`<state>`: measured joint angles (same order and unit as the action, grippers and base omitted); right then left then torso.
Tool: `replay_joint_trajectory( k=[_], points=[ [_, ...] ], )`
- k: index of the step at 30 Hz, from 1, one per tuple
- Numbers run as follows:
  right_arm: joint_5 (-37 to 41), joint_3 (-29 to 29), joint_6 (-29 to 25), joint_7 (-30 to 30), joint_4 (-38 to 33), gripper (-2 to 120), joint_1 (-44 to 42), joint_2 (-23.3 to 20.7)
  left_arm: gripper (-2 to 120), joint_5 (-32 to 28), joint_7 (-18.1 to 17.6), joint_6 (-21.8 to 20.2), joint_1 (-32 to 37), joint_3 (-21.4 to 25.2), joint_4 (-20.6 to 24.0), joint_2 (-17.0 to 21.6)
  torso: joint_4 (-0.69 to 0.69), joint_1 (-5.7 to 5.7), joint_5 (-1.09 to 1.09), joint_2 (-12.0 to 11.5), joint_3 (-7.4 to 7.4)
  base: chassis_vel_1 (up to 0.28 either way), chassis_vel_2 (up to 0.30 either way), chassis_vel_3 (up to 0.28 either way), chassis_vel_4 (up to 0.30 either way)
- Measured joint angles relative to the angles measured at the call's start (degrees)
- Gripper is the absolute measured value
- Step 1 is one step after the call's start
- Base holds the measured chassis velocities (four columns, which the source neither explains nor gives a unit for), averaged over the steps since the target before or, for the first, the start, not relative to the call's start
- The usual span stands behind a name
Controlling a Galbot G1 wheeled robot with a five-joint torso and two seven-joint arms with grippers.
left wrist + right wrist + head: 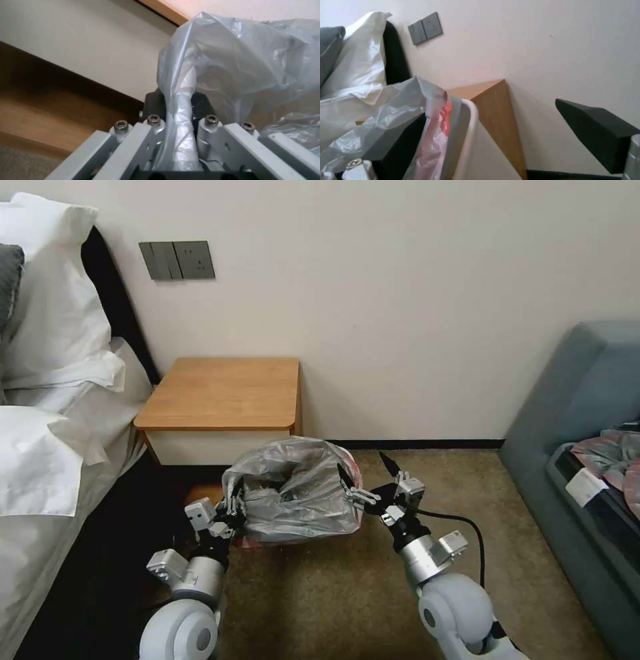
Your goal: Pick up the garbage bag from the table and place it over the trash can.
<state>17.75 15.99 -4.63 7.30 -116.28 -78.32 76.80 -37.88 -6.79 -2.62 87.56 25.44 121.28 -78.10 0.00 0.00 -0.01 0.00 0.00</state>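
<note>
Your two arms are reaching forward from the bottom of the head view, and between them you are looking at the garbage bag [293,490], a wrinkled grey translucent bundle with a pink edge, sitting low over the carpet [347,607] just in front of the table [223,392].

Your left gripper [233,508] is sitting at the bag's left side. In the left wrist view its fingers [156,102] are pressing together on a gathered fold of the grey plastic [180,112], which is running straight down between them toward the wrist.

Your right gripper [365,473] is sitting at the bag's right side with its dark fingers spreading wide apart. In the right wrist view one finger [403,140] is lying against the grey and pink plastic [433,140], while the other finger [596,130] is standing well clear in open air. Just beside the pink edge you are seeing the cream rolled rim of the trash can [470,130], with the plastic draping partly over it; the bag is hiding most of the bin.

Behind the bag, the table is standing against the wall, its orange-brown top bare. Beside it on your left a bed [53,447] with white pillows is lying, and far to your right a grey sofa [573,420] is holding a separate heap of grey and pink plastic [613,453].
</note>
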Motion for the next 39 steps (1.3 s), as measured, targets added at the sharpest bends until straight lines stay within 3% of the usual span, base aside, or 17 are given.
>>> replay_joint_trajectory(
  k=[16, 18, 23, 24, 27, 39],
  points=[
    [0.37, -0.26, -1.17, 0.43, -0.95, 47, -2.24, 0.7, 6, -1.29, -0.27, -0.73, 0.02, -0.16, 0.19, 0.0, 0.0, 0.0, 0.0, 0.0, 0.0, 0.0, 0.0, 0.0, 0.0],
    [-0.5, -0.21, -1.83, 0.85, -0.98, 35, -2.48, 0.79, 6, -1.63, -0.36, -0.99, 0.02, -0.2, 0.2, -0.01, 0.0, 0.0, 0.0, 0.0, 0.0, 0.0, 0.0, 0.0, 0.0],
    [-2.41, -0.07, -3.04, 1.55, -1.07, 24, -2.73, 0.86, 6, -2.35, -0.55, -1.7, 0.0, -0.25, 0.2, 0.04, 0.0, 0.0, 0.0, 0.0, 0.0, 0.0, 0.0, 0.0, 0.0],
    [-3.54, -0.02, -3.74, 1.92, -1.19, 14, -2.9, 0.86, 6, -2.81, -0.82, -2.39, -0.07, -0.26, 0.29, 0.09, 0.0, 0.0, 0.0, 0.0, 0.0, 0.0, 0.0, 0.0, 0.0],
    [-4.87, 0.09, -4.63, 2.69, -1.27, 2, -3.07, 0.79, 6, -3.02, -0.98, -3.22, -0.19, -0.23, 0.3, 0.19, 0.0, 0.0, 0.01, 0.0, 0.0, 0.0, 0.0, 0.0, 0.0],
    [-4.09, 1.04, -3.64, 2.89, -2.34, 0, -1.66, -0.69, 6, -2.18, -0.42, -4.67, 0.21, -0.16, -0.35, 0.24, 0.0, 0.0, 0.01, 0.0, 0.0, 0.0, 0.0, 0.0, 0.0]
  ],
)
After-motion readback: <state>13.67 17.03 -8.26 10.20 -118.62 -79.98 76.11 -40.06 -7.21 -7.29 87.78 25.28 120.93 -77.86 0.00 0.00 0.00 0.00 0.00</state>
